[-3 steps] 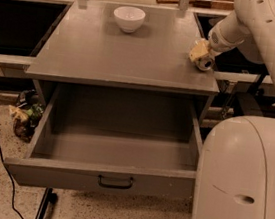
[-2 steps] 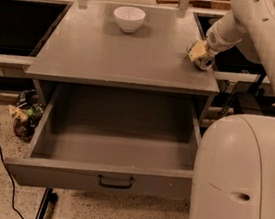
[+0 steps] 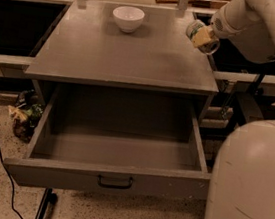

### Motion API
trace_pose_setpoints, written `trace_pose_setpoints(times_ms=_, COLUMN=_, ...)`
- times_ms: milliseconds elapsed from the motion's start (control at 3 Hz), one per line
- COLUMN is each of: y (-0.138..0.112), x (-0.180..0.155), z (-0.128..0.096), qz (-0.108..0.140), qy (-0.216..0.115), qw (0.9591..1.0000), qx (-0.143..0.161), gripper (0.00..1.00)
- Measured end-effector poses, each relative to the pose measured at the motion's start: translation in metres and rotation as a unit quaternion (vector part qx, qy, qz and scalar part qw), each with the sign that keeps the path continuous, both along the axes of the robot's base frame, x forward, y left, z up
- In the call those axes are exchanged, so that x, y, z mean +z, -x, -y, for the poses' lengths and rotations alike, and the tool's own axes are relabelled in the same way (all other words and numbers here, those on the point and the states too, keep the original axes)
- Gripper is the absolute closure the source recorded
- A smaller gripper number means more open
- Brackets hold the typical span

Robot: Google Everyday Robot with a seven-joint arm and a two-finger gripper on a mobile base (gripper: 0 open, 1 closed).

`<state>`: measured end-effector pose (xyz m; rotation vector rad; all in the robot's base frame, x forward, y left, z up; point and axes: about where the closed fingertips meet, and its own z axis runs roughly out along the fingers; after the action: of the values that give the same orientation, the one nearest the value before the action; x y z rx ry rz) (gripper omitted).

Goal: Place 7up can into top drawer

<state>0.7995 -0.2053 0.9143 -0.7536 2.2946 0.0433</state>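
Note:
The 7up can [image 3: 194, 30] shows green and white with a silver end and is tilted in my gripper [image 3: 202, 37]. The gripper is shut on it and holds it in the air just above the back right edge of the grey table [image 3: 124, 59]. My white arm reaches in from the top right. The top drawer [image 3: 58, 175] is pulled wide open below the table top. Its dark curved handle [image 3: 115, 182] is centred on the front panel, and the inside holds nothing. The can is well above and behind the drawer's right side.
A white bowl [image 3: 128, 18] stands at the back middle of the table. My white base [image 3: 251, 187] fills the lower right, close to the drawer's right corner. A black cable [image 3: 3, 174] and some clutter [image 3: 25, 113] lie on the floor at left.
The gripper has lifted the can up off the table's right edge; it now hangs higher and tilted. The camera has not moved. The drawer and bowl have not moved.

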Motion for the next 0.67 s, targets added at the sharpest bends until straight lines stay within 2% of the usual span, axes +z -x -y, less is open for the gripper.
trace_pose_setpoints(times_ms=333, y=0.021, x=0.028, z=-0.025, qz=0.042, qy=-0.046, qw=0.9953, qx=0.074, gripper=1.0)
trace_pose_setpoints(times_ms=667, y=0.023, x=0.027, z=-0.045, qz=0.046, qy=-0.056, qw=0.9922, qx=0.102, gripper=1.0)
